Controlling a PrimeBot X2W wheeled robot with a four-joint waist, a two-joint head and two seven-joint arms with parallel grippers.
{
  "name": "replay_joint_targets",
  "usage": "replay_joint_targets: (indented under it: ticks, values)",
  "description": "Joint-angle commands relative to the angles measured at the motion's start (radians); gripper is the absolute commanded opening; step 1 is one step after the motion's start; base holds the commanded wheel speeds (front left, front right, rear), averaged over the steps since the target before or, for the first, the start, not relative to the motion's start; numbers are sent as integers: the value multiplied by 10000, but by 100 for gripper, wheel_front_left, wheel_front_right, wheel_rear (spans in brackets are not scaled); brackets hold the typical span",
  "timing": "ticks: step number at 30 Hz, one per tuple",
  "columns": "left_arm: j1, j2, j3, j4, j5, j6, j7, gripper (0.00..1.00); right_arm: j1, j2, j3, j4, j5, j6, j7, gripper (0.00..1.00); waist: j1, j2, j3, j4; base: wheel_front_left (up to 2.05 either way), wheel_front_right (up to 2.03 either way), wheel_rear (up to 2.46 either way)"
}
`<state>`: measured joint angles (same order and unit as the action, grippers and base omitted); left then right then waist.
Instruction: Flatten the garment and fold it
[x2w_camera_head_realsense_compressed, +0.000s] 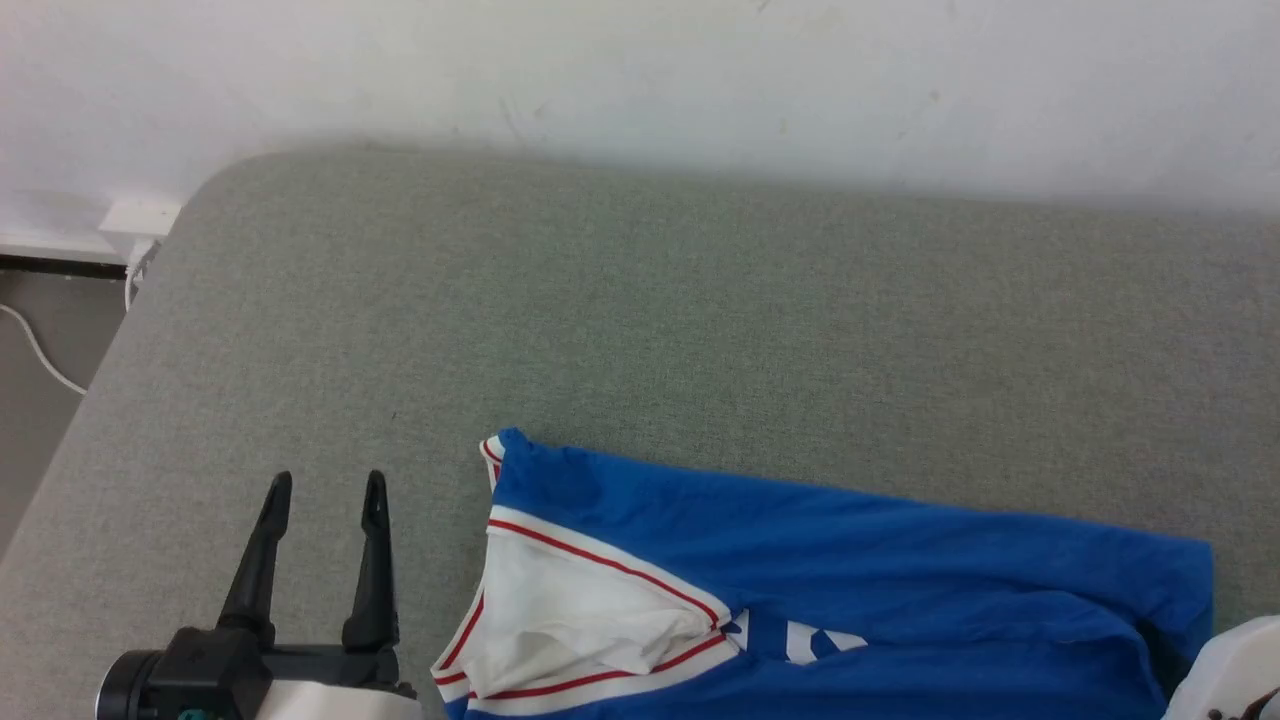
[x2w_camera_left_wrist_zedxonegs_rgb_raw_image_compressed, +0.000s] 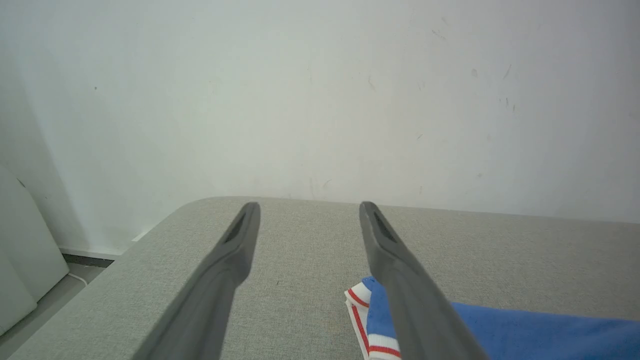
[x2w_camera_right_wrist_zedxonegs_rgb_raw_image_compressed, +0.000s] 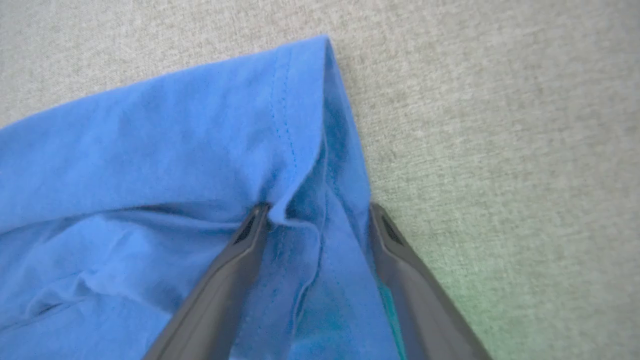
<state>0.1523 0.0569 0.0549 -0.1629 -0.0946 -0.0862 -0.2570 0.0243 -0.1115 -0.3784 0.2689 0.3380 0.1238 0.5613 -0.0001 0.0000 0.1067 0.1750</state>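
Garment (x2w_camera_head_realsense_compressed: 850, 570) lies on the grey padded surface (x2w_camera_head_realsense_compressed: 600, 300), low in your head view, with its blue body running right and its white sleeve (x2w_camera_head_realsense_compressed: 570, 610) at the left end. Your left gripper (x2w_camera_head_realsense_compressed: 327, 490) hangs spread and empty just left of that sleeve. Your right gripper (x2w_camera_right_wrist_zedxonegs_rgb_raw_image_compressed: 317, 215) stands wide apart astride the blue hem corner (x2w_camera_right_wrist_zedxonegs_rgb_raw_image_compressed: 305, 75), a ridge of cloth between its fingers.

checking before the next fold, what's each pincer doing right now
left pincer: open, holding nothing, beside the garment
right pincer: open, astride the garment's blue edge, not clamped
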Motion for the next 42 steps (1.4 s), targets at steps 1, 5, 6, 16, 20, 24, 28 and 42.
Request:
replay_joint_targets:
  ticks: [1, 5, 6, 16, 20, 24, 28, 42]
  values:
    - [-167, -59, -38, -24, 63, 2, -47, 100, 86, 412, 545, 477, 204, 69, 135, 0, 1, 0, 89, 22, 0, 0, 0]
    - [-183, -63, -121, 35, -27, 94, -47, 100, 100, 219, 874, 374, 440, 69, -215, 0, 1, 0, 88, -16, 0, 0, 0]
    - [-179, -63, -125, 45, -41, 117, -47, 100, 90, 130, 854, 337, 400, 69, -349, 0, 1, 0, 64, -35, 0, 0, 0]
    - [-103, -65, -168, 64, -125, 167, -47, 100, -108, -776, -386, 311, -118, 69, -1141, 0, 1, 0, -194, -160, 0, 0, 0]
    - [-93, -65, -263, 127, -148, 139, -47, 100, -144, -1109, -930, 519, -531, 69, -1269, 0, 1, 0, -245, -149, 0, 0, 0]
    - [-38, -65, -248, 207, -203, 123, -47, 100, -151, -1127, -828, 433, -424, 69, -1197, 0, 1, 0, -369, -157, 0, 0, 0]
    - [73, -66, -207, 296, -227, 92, -47, 100, 146, -1150, -227, -261, -40, 69, -888, 0, 1, 0, -584, -175, 0, 0, 0]
    - [202, -66, -407, 466, -339, -44, -47, 100, 1485, -585, 2307, -4161, 1887, 69, 1473, 0, 1, 0, -996, 406, 0, 0, 0]
